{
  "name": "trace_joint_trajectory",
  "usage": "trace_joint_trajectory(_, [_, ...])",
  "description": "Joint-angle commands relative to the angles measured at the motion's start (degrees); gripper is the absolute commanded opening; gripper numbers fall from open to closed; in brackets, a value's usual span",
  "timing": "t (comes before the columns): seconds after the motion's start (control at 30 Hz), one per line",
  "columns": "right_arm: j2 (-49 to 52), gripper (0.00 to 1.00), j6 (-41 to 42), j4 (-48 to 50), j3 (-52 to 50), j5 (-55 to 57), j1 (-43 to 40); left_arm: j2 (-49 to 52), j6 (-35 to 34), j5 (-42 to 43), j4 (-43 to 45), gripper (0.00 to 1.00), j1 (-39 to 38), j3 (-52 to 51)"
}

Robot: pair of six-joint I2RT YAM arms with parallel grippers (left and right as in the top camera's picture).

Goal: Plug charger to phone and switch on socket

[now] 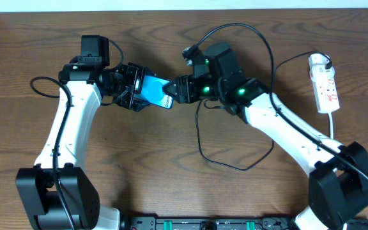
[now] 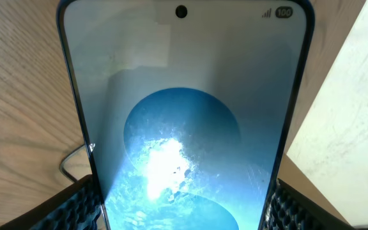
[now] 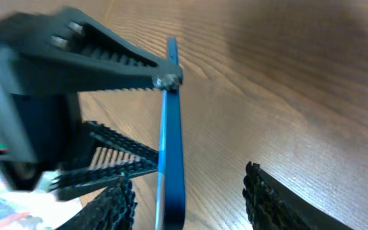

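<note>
Left arm reaches in from the front-left and bends right, left gripper (image 1: 140,91) clamped on the phone (image 1: 153,90) by its long edges, pads (image 2: 75,207) at its near end. Right arm comes from the front-right, right gripper (image 1: 174,89) head-on to it, jaws part open with the phone's far end edge-on between the pads (image 3: 276,198), nothing visibly gripped. Phone sits above the table (image 1: 171,191) left of centre, long axis roughly left-right, screen up, camera-hole end toward the right gripper; cable (image 1: 200,137) loops under the right wrist, tip not visible, power strip (image 1: 323,82) well apart at far right.
</note>
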Motion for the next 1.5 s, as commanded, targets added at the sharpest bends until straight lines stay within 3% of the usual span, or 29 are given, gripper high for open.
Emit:
trace_joint_trajectory(0.0, [1.88, 0.52, 2.64, 0.61, 0.04, 3.43, 1.73, 0.11, -0.52, 3.13, 0.26, 0.56, -0.07, 0.13])
trace_joint_trajectory(0.23, [3.69, 0.45, 4.02, 4.83, 0.04, 3.96, 3.63, 0.11, -0.5, 3.26, 0.24, 0.56, -0.07, 0.13])
trace_joint_trajectory(0.73, [3.72, 0.2, 7.1, 5.29, 0.04, 5.4, 4.35, 0.11, -0.5, 3.23, 0.26, 0.57, -0.07, 0.13])
trace_joint_trajectory(0.93, [3.72, 0.01, 7.15, 5.4, 0.04, 5.35, 4.28, 0.11, -0.5, 3.21, 0.26, 0.56, -0.07, 0.13])
trace_joint_trajectory(1.13, [3.69, 0.01, 9.07, 5.62, 0.04, 5.01, 4.0, 0.11, -0.5, 3.21, 0.26, 0.58, -0.04, 0.13])
trace_joint_trajectory(1.3, [3.67, 0.01, 11.39, 5.7, 0.04, 3.67, 1.55, 0.11, 0.24, 3.21, 0.26, 0.73, -0.04, 0.13])
trace_joint_trajectory(1.47, [3.67, 0.01, 16.98, 6.93, 0.04, -0.15, -3.21, 0.11, 5.31, 3.3, 1.38, 0.75, -0.04, 0.13])
